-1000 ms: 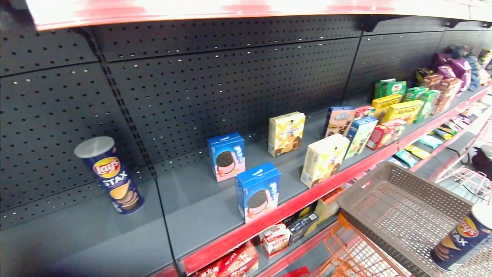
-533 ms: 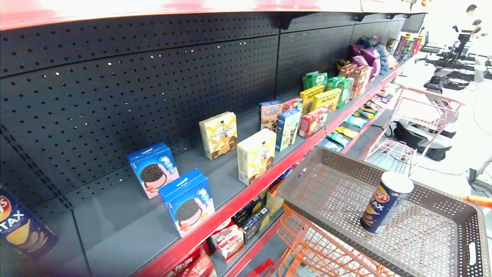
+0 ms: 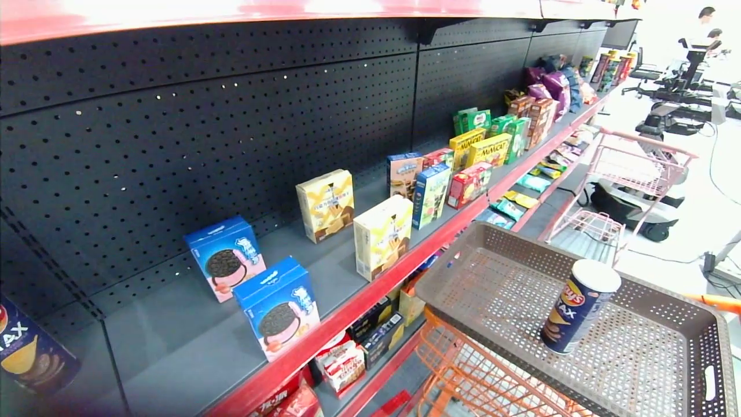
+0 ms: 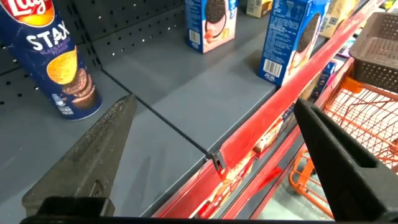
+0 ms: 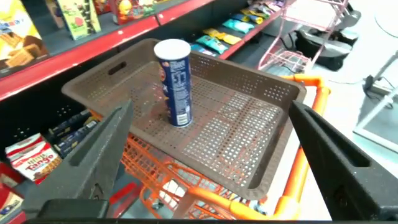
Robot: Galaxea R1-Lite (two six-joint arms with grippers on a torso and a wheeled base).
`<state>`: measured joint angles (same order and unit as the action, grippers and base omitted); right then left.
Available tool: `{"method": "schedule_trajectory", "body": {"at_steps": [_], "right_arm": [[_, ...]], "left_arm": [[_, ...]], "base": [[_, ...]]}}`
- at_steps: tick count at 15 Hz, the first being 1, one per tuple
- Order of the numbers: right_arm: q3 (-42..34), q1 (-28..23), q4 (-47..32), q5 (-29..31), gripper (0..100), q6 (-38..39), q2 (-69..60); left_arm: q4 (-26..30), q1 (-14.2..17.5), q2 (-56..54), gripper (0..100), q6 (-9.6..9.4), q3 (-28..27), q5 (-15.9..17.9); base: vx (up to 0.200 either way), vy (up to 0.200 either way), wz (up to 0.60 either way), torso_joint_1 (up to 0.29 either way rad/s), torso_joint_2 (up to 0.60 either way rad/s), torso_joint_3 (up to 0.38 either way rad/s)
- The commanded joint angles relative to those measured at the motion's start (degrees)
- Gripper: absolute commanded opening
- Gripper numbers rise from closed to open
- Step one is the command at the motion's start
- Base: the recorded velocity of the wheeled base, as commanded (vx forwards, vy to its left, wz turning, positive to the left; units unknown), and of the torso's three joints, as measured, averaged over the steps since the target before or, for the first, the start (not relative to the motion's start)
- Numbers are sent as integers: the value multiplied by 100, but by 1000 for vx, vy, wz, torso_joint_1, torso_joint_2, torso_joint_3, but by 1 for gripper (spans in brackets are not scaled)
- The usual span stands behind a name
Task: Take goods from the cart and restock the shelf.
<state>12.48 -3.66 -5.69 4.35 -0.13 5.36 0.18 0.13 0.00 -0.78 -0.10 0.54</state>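
A dark blue chip can (image 3: pixel 579 306) with a white lid stands upright in the brown perforated basket (image 3: pixel 666 359) on the orange cart (image 3: pixel 463 370). My right gripper (image 5: pixel 211 158) hangs open above the cart, with the chip can (image 5: pixel 175 83) beyond its fingers and the basket (image 5: pixel 249 124) below. A second chip can (image 3: pixel 26 350) stands on the grey shelf (image 3: pixel 191 347) at the far left. My left gripper (image 4: pixel 211 155) is open above the shelf's red front edge (image 4: pixel 273 106), near that can (image 4: pixel 56 62).
Blue cookie boxes (image 3: pixel 278 307) and yellow boxes (image 3: pixel 382 234) stand along the shelf, with more goods to the right. Lower shelves hold packets (image 3: pixel 347 365). A pink cart (image 3: pixel 637 168) stands farther down the aisle.
The head camera has swung to the right: the shelf goods slid left in the picture and the cart basket with its can came into fuller view. Nothing on the shelf moved.
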Motion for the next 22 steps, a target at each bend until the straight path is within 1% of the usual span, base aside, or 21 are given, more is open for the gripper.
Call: {"method": "schedule_trajectory", "body": {"at_steps": [1,2,12,15,16,17,18,19,20,22], "right_arm": [[-9,5,-2,4,100,-4,9],[-18,-3,-2,4,100,-4,9],[-115,14,-11,-48,100,-127,0],[-158,-12,-11,479,100,-136,149],[-158,-3,7,646,100,-136,351],[-71,23,77,1006,100,-136,870],[17,58,130,1244,100,-136,1169],[26,93,68,1349,100,-171,1274],[105,-337,77,1287,100,-154,1547],[457,-803,183,936,100,75,2302]], "left_arm": [[-1,4,0,100,-1,1,-1],[-1,4,0,100,-1,1,-1],[-1,4,0,100,-1,1,-1],[-1,4,0,100,-1,1,-1],[-1,4,0,100,-1,1,-1],[-1,4,0,100,-1,1,-1],[-1,4,0,100,-1,1,-1],[-1,4,0,100,-1,1,-1],[-1,4,0,100,-1,1,-1],[-1,4,0,100,-1,1,-1]], "base": [[0,0,-600,7,2,-2],[0,0,-600,2,12,2],[0,0,0,0,0,0],[0,0,0,0,0,0],[0,0,0,0,0,0],[0,0,0,0,0,0],[0,0,0,0,0,0],[0,0,0,0,0,0],[0,0,0,0,0,0],[0,0,0,0,0,0]]}}
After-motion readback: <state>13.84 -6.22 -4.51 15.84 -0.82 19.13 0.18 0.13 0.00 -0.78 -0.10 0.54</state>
